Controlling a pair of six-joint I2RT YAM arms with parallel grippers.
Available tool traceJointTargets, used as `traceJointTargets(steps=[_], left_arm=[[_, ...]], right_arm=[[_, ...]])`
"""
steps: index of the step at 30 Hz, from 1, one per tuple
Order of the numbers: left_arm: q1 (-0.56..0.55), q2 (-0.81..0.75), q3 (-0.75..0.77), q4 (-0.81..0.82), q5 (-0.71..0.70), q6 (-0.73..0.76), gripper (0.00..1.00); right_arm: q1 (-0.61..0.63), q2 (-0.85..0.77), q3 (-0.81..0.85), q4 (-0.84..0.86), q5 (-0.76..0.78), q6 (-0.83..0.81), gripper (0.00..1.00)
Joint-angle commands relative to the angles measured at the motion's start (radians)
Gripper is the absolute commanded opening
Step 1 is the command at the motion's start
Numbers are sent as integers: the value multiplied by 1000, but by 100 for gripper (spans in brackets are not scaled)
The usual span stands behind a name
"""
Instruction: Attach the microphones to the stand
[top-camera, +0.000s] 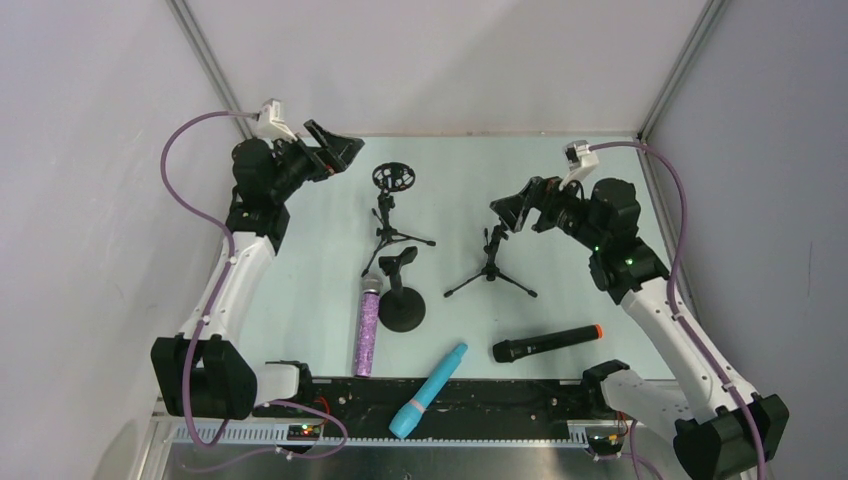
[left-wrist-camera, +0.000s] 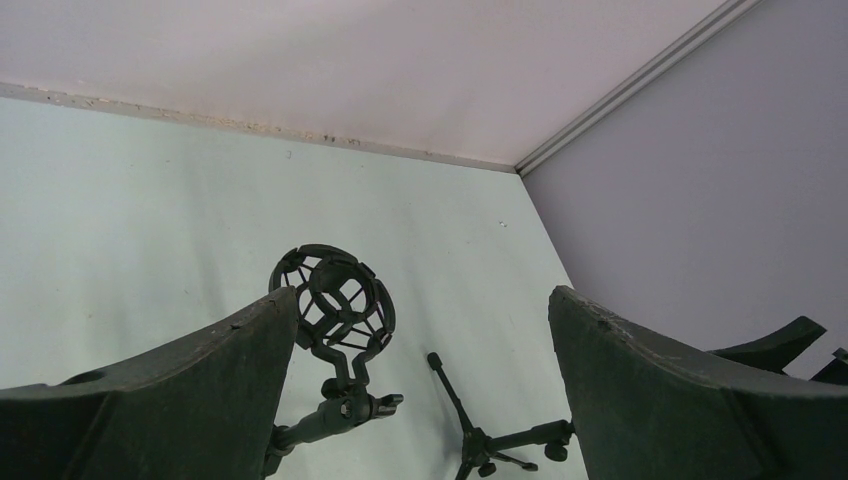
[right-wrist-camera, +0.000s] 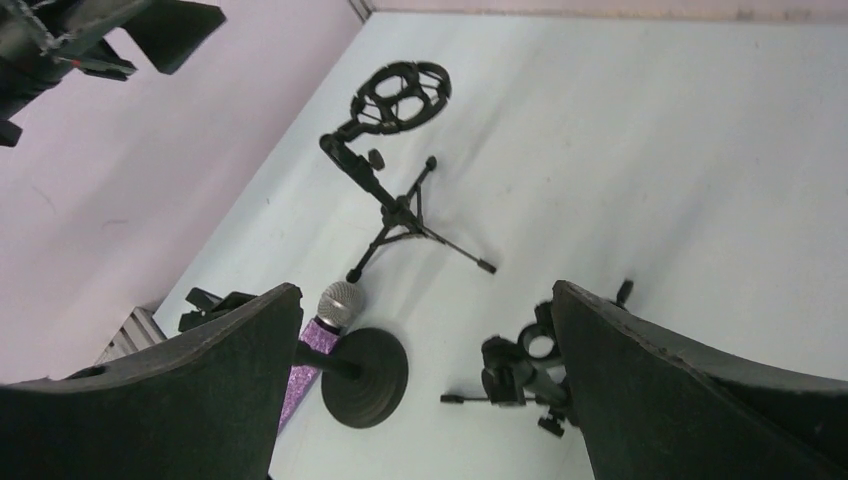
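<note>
Three mics lie flat on the table (top-camera: 300, 290), none on a stand, and each is placed here from the round stand (top-camera: 402, 308), a black disc base with a short post and clip. The purple mic (top-camera: 367, 335) is glittery with a silver mesh head. It lies just left of the disc with its head level with the post and its tail toward the arm bases; whether it touches the disc I cannot tell. The cyan mic (top-camera: 428, 390) is smooth light blue. It lies tilted on the near side of the disc, its slim end pointing to the right of the disc and its thick end over the black rail (top-camera: 500, 395) at the table's edge. The black mic (top-camera: 547, 343) lies well to the right of the disc, with an orange ring at its far-right end. Beyond the round stand stands the cage stand (top-camera: 392, 205), a tripod with a round open cage on top. To its right, apart from the disc, stands a low tripod (top-camera: 490, 265). The left gripper (top-camera: 338, 150) hangs beyond and left of the round stand, jaws spread wide and holding nothing. The right gripper (top-camera: 508, 212) hangs right of the round stand, above the low tripod, equally wide and empty.
</note>
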Motion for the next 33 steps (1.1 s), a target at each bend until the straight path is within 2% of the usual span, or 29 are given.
traceJointTargets(steps=[1,6,10,23,33], left_arm=[[-9,-30,-1,38,7,19,98],[-8,-32,2,38,11,16,98],[-9,-32,3,38,11,14,98],[-18,-55,2,37,4,32,98],[-116,-109,3,13,-69,148,98]], right_arm=[[16,16,7,207,-29,-75,98],[41,-6,-133,456,4,-114,94],[55,-16,-214,557,45,-127,91],[71,-51,-231,469,91,-119,91],[70,-146,-231,315,137,-74,93]])
